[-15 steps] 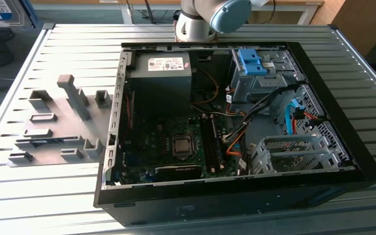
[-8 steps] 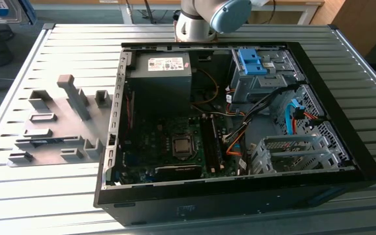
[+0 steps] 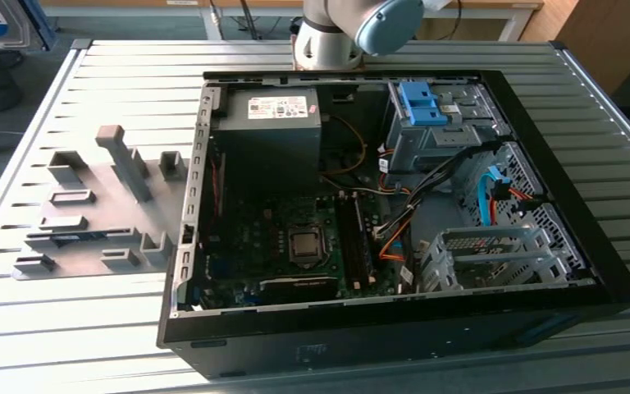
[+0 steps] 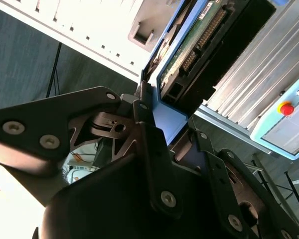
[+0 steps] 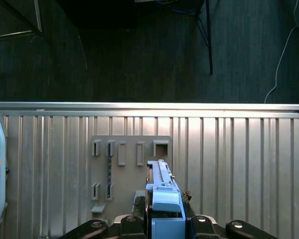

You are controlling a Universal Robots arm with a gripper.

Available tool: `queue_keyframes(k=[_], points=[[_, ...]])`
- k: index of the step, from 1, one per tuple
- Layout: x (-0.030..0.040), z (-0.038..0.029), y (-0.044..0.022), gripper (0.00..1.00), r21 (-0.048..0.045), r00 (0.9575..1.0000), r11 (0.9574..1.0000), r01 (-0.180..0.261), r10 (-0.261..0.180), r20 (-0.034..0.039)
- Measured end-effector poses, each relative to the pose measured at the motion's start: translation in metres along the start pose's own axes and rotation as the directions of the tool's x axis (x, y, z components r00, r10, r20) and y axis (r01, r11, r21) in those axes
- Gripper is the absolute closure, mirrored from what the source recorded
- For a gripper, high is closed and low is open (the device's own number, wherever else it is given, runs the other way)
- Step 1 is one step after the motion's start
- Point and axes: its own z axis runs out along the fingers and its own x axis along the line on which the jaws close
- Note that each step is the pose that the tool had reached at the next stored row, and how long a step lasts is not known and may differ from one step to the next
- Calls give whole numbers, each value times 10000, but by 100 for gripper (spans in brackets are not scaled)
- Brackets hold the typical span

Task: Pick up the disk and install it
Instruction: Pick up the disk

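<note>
The gripper (image 5: pixel 164 223) pinches the disk (image 5: pixel 160 180) by one end, so it might slip out. Going in crooked, it might bump the wires (image 3: pixel 488 197) at the exterior view's right.

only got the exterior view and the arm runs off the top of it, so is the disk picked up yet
Observer: Yes. In the first wrist view the jaws are shut on the flat rectangular disk with its blue plastic frame.
Operator: how is it sitting in there
Observer: Edge-on to that camera, standing out past the jaws. The second wrist view shows its green circuit board face.
Operator: what's beyond it
Observer: In the first wrist view, the ribbed metal table and the grey slotted fixture plate lie behind the disk.
</note>
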Motion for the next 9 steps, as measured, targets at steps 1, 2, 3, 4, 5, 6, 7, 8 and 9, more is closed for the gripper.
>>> queue_keyframes(k=[1, 2, 3, 4, 5, 6, 7, 8, 9], points=[[21, -1, 0, 63, -2, 10000, 10000, 0, 0, 0], [42, -1, -1, 63, -1, 10000, 10000, -1, 1, 0], [56, -1, -1, 63, -2, 10000, 10000, -1, 1, 0], [64, 0, -1, 63, 0, 10000, 10000, -1, 1, 0], [68, 0, -2, 63, 0, 10000, 10000, -1, 1, 0], [71, 0, -7, 63, 1, 10000, 10000, -1, 1, 1], [73, 0, -13, 63, 1, 10000, 10000, -1, 1, 0], [74, -1, -20, 63, -1, 10000, 10000, -1, 1, 0], [74, -1, -27, 63, 0, 10000, 10000, -1, 1, 0]])
